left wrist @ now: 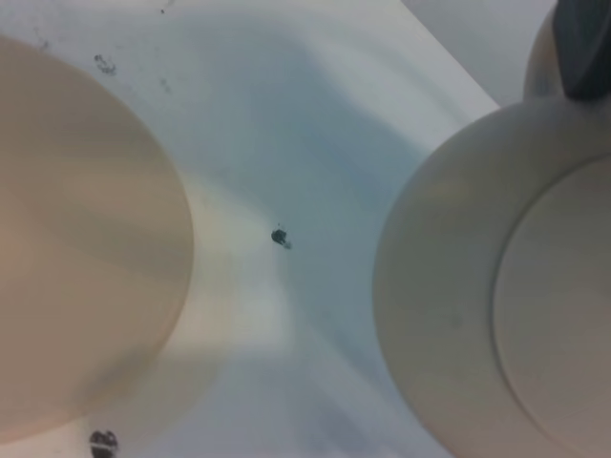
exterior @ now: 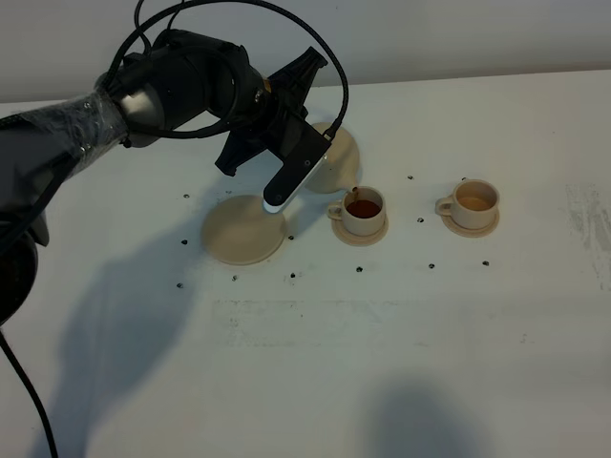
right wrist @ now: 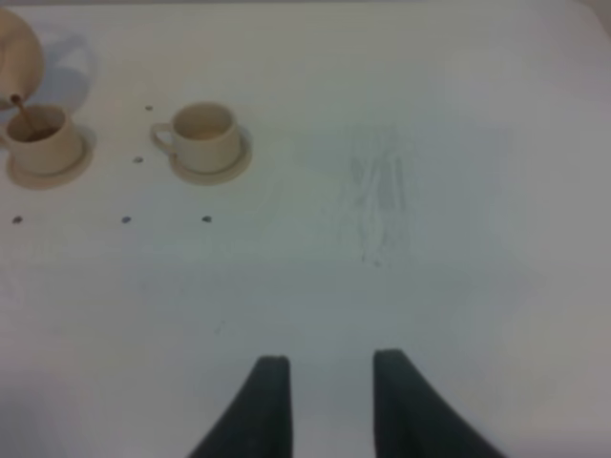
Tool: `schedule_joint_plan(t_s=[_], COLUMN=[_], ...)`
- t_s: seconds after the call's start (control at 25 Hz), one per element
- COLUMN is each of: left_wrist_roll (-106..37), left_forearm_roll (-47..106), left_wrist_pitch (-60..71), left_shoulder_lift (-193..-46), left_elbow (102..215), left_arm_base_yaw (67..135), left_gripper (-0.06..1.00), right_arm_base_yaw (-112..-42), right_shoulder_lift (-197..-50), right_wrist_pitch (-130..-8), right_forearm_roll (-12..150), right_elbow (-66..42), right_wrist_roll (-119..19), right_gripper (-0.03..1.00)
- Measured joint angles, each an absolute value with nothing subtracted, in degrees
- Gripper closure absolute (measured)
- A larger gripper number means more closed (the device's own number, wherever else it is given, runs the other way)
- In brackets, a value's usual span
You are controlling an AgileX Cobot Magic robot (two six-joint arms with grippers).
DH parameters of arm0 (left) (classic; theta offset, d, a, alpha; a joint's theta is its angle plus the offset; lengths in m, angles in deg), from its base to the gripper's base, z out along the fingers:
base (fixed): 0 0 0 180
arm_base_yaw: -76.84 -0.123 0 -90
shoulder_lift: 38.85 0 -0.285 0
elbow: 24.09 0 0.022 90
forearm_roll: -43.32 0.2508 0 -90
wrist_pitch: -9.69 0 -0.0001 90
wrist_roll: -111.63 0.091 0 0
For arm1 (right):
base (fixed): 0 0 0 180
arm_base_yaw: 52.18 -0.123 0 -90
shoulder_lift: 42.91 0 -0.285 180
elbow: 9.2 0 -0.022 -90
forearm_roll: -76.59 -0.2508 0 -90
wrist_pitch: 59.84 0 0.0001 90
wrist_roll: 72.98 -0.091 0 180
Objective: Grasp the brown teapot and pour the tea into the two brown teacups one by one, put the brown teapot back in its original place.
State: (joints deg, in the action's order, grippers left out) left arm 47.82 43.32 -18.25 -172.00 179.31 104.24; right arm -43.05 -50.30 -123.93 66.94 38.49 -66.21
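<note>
Black left arm [exterior: 181,91], partly plastic-wrapped, trails looped black cables [exterior: 341,76]; right fingers [right wrist: 263,410] are dark, tapered.

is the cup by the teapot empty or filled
Holds tea: dark reddish liquid shows inside the small tan ceramic cup, a stream entering from the round tan teapot.

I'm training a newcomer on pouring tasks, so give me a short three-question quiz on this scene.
1. True or false: tea is running from the teapot into the cup nearer it.
2. The big saucer is: A) bare, B) under the teapot, C) under a cup.
3. Which gripper holds the teapot?
Key: 1 true; 2 A; 3 left gripper.
</note>
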Motion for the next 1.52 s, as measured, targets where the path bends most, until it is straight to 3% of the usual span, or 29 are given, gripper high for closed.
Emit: schedule_joint_plan(t_s=[1.52], left_wrist_roll=[48.1], left_forearm_roll=[45.4], left_wrist_pitch=[-16.9], left_shoulder_lift=[-172.0], left_elbow=[179.3], left_arm_base_yaw=[104.7], left_gripper=[0.83], right_arm_base_yaw=[-43.1], right_shoulder_lift=[-50.3], right_wrist_pitch=[-123.9], right_forearm_roll=[66.9], right_elbow=[38.5], right_wrist_roll=[-66.2], right_gripper=[0.74])
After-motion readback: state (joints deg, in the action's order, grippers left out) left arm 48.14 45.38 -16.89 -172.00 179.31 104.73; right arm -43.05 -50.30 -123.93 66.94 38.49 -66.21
